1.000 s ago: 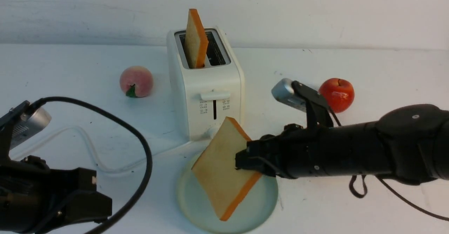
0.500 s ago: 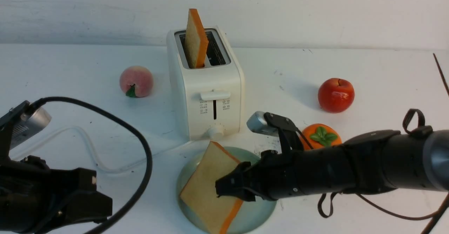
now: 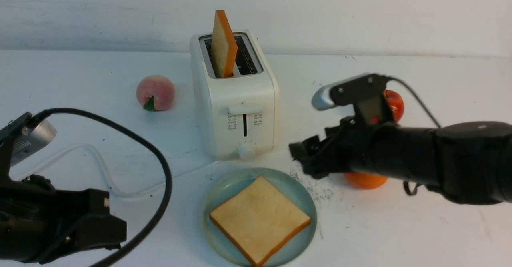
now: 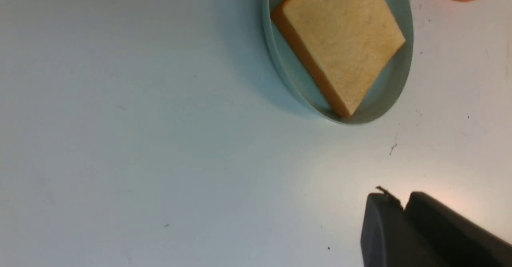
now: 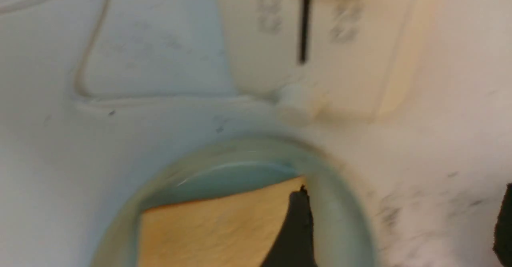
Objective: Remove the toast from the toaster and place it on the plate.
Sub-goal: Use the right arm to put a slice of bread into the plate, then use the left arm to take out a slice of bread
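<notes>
The cream-white toaster (image 3: 234,99) stands at the table's middle back, with one slice of toast (image 3: 223,45) upright in its left slot. A second toast slice (image 3: 260,219) lies flat on the mint-green plate (image 3: 299,187) in front of the toaster. My right gripper (image 3: 304,161) is open and empty, above the table just right of the plate. In the right wrist view its gripper (image 5: 400,223) spans the plate's rim (image 5: 340,203), with the toast (image 5: 216,227) and toaster (image 5: 320,39) beyond. My left gripper (image 4: 394,203) is shut and empty, left of the plate (image 4: 280,59).
A peach (image 3: 155,93) sits left of the toaster. A red apple (image 3: 396,99) is partly hidden behind my right arm, and an orange persimmon (image 3: 364,181) lies under it. The toaster's white cord (image 3: 100,163) runs across the left table.
My right gripper lowered the held toast flat onto the plate, let it go, opened, and pulled up and back to the right. The left arm barely moved.
</notes>
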`<state>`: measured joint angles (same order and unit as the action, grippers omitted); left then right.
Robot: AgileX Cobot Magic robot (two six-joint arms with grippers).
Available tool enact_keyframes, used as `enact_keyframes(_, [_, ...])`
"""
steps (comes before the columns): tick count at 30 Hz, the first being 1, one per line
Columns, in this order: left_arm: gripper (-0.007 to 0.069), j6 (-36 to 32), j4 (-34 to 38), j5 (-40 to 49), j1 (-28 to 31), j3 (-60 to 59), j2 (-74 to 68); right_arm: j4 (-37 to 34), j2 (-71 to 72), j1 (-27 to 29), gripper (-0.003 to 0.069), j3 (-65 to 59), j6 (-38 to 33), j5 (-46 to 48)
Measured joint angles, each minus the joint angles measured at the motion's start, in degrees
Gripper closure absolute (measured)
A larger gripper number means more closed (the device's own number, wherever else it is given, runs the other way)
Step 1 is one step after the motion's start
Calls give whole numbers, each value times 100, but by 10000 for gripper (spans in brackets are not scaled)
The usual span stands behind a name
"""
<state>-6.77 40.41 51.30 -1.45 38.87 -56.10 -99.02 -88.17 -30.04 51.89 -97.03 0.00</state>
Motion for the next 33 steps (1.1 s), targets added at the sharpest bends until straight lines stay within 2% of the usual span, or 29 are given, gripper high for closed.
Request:
enact_keyframes(2, [555, 0, -26, -141, 0, 0, 0, -71, 512, 0, 83, 0, -266, -677])
enact_keyframes(5, [554, 0, -26, -258, 0, 0, 0, -109, 954, 0, 122, -10, -290, -1106])
enact_keyframes(6, [554, 0, -19, -308, 0, 0, -11, -130, 1388, 0, 184, -29, -295, -1377])
enact_keyframes(8, [554, 0, 44, -355, 0, 0, -71, -146, 1772, 0, 256, -54, -309, -1557])
enact_keyframes(11, [554, 0, 308, -460, 0, 62, -202, -183, 2352, 0, 458, -89, -628, -1952])
enact_keyframes(13, [554, 0, 458, -492, 0, 189, -316, -204, 2609, 0, 586, -117, -1215, -2401])
enact_keyframes(15, [554, 0, 547, -506, 0, 364, -411, -236, 2761, 0, 662, -122, -2027, -3094])
enact_keyframes(18, [553, -91, 621, -562, 0, 514, -527, -304, 2803, 0, 678, -122, -3238, -4400])
enact_keyframes(20, [552, -182, 659, -632, 0, 531, -596, -380, 2803, 0, 678, -122, -3538, -5172])
enact_keyframes(22, [552, -241, 677, -667, 0, 531, -649, -413, 2803, 0, 678, -122, -3527, -5761])
enact_keyframes(27, [551, -297, 707, -723, 0, 531, -888, -465, 2807, 0, 678, -122, -2966, -6902])
enact_keyframes(31, [549, -297, 750, -728, 0, 531, -1045, -492, 2807, 0, 678, -122, -2774, -6633])
enact_keyframes(33, [550, -298, 796, -727, 0, 531, -1149, -492, 2807, 0, 678, -122, -2324, -5774])
